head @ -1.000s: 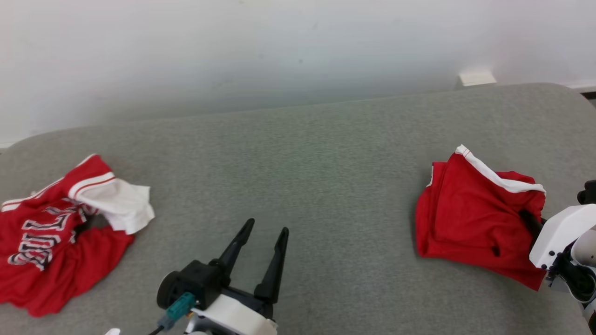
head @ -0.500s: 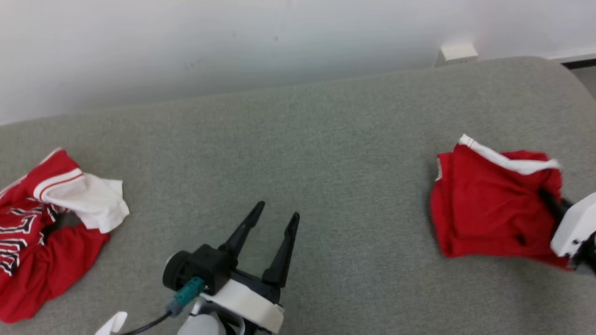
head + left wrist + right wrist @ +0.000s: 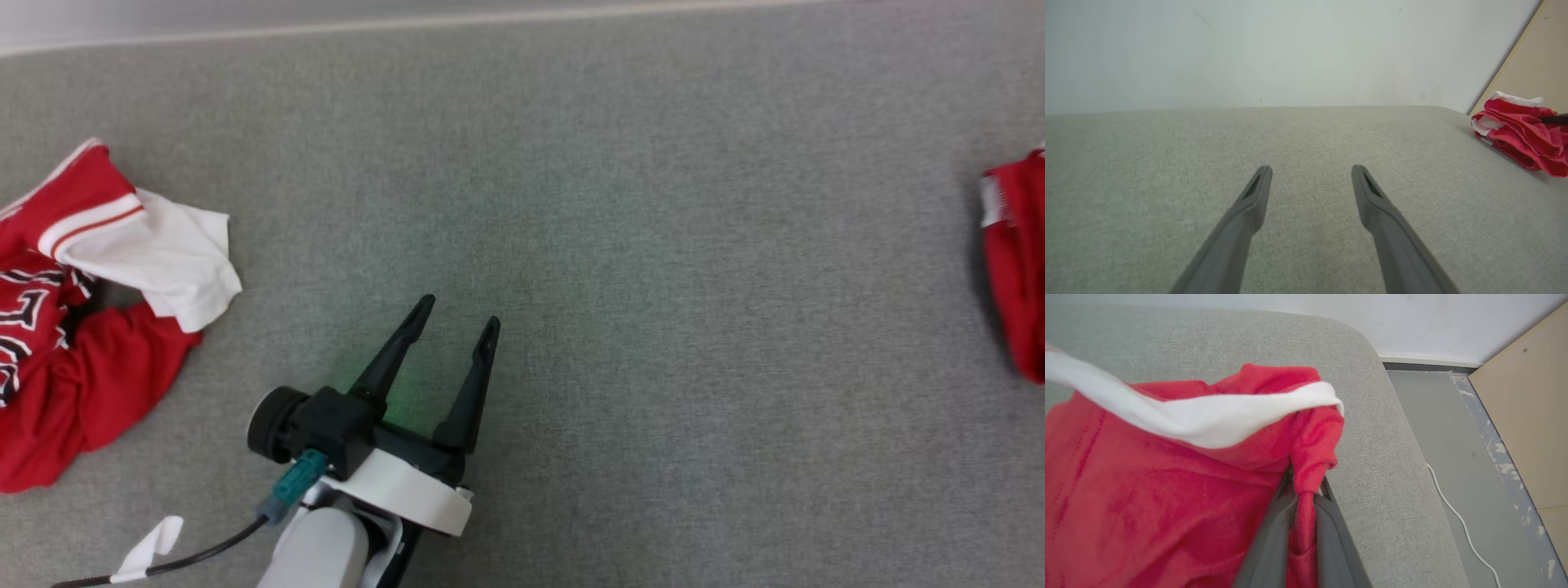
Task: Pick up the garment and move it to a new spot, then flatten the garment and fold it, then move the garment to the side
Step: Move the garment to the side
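A: Head view first. What are we seeing?
B: We are looking down on the grey cushion (image 3: 653, 245). Our left gripper (image 3: 457, 312) is hovering over its near middle, fingers apart and empty. The garment (image 3: 1016, 261) is showing at the right edge, well apart from a crumpled jersey (image 3: 82, 367) lying at the left.
A: And the left wrist view?
B: Our two fingers are standing wide over bare cushion. The garment is bunching at the right end, with a pale wall (image 3: 1290, 49) behind.
A: The right wrist view?
B: Our right gripper (image 3: 1306, 490) is pinching a red fold of the garment, fingers clamped on it. The bundle is sitting near the cushion's rounded right corner. Beyond it are grey floor (image 3: 1437, 428), a white cable (image 3: 1457, 514) and a tan board (image 3: 1527, 416).
A: Which step are we doing?
B: We are judging it the last one, moving the folded garment aside. Next we are needing to set it down short of that edge before opening, so it is not slipping off.
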Motion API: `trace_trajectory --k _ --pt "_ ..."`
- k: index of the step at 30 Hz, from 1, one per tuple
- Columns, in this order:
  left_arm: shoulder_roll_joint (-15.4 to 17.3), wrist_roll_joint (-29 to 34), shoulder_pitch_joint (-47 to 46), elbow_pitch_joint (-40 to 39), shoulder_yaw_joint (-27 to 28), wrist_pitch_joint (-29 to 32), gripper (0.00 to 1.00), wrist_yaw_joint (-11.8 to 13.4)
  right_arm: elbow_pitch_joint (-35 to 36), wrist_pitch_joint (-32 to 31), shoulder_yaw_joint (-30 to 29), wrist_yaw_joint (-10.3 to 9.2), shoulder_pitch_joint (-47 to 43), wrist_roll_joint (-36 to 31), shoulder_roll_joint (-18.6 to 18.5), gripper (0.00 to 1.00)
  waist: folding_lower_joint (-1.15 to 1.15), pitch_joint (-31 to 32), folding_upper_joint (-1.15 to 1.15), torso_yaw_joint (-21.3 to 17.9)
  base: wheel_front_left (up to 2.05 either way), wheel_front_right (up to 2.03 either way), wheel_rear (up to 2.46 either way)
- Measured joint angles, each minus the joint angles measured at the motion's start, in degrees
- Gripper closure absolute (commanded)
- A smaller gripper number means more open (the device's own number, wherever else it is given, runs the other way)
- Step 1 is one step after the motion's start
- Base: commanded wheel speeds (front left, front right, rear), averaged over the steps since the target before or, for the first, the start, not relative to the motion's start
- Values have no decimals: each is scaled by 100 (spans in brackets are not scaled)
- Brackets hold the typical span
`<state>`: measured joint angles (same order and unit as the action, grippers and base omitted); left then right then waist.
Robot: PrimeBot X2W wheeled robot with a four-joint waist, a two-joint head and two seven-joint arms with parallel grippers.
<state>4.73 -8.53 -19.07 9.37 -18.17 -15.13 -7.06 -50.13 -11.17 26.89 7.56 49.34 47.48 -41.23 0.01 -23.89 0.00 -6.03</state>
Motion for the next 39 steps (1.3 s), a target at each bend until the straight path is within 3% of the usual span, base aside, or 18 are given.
trace_trajectory --k 8,9,10,11,12,22,28,39 --pt "25 46 -62 -31 89 0 0 -5 -710 233 93 0 377 -380 -152 100 0 -354 0 64 0 0 0" --pt "26 45 -67 -29 107 0 0 -7 -814 272 75 0 423 -414 -131 95 1 -350 0 47 0 0 0" --pt "25 42 -71 -21 134 0 0 -7 -920 297 35 0 461 -402 -83 61 0 -339 0 33 0 0 0" --pt "26 32 -76 -12 155 0 0 -8 -990 302 33 0 465 -398 -27 4 0 -319 0 22 0 0 0" --pt "29 31 -81 -5 171 0 0 -15 -1045 347 54 0 466 -414 33 0 0 -294 0 11 0 0 0" --pt "-13 -59 100 118 445 0 0 -16 -926 1221 253 0 707 -853 297 0 0 397 0 -88 0 0 0" --pt "-80 -193 383 190 712 0 0 3 21 1421 389 0 538 -717 398 0 -1 1091 0 -99 0 0 0" --pt "-136 -326 839 511 1347 0 0 131 2542 1535 29 0 -1200 -102 474 0 -2 2182 0 39 0 0 0"
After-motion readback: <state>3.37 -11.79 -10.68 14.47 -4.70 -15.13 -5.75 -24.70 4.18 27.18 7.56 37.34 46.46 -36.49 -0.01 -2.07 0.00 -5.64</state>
